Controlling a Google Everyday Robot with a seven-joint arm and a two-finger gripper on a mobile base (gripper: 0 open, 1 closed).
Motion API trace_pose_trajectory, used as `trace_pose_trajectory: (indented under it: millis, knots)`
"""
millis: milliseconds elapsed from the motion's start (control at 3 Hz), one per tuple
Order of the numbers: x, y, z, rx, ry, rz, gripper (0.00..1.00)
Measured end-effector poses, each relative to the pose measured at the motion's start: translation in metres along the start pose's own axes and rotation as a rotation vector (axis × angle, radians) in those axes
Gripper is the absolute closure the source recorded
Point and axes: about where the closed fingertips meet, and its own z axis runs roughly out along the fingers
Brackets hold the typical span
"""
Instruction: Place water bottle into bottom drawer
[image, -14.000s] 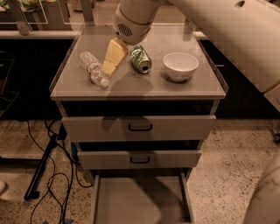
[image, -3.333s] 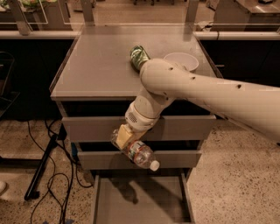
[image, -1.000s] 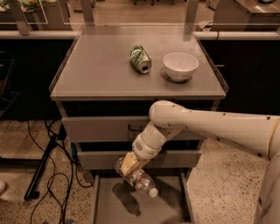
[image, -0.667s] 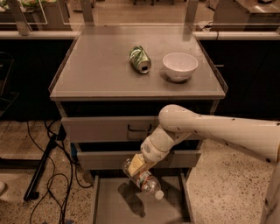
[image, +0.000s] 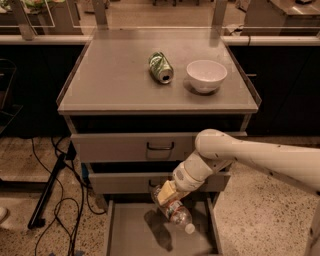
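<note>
The water bottle is clear crinkled plastic with a white cap pointing down to the right. My gripper is shut on the bottle's upper end and holds it tilted a little above the bottom drawer. The bottom drawer is pulled out at the foot of the cabinet, a shallow grey tray with the bottle's shadow on its floor. My white arm reaches in from the right.
A green soda can lies on its side and a white bowl stands on the cabinet top. Two upper drawers have dark handles. Black cables and a stand leg lie on the floor at left.
My gripper has carried the water bottle from the cabinet top down past the upper drawers, and now holds it lower and further right, above the open bottom drawer.
</note>
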Motion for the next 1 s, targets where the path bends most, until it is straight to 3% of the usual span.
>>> trace_pose_trajectory:
  millis: [333,667,1000]
  knots:
    - [0.001,-0.002,0.001,0.0,0.0,0.005,1.0]
    - [0.008,-0.013,0.015,-0.014,0.014,0.052,1.0]
    - [0.023,-0.038,0.036,-0.036,0.021,0.138,1.0]
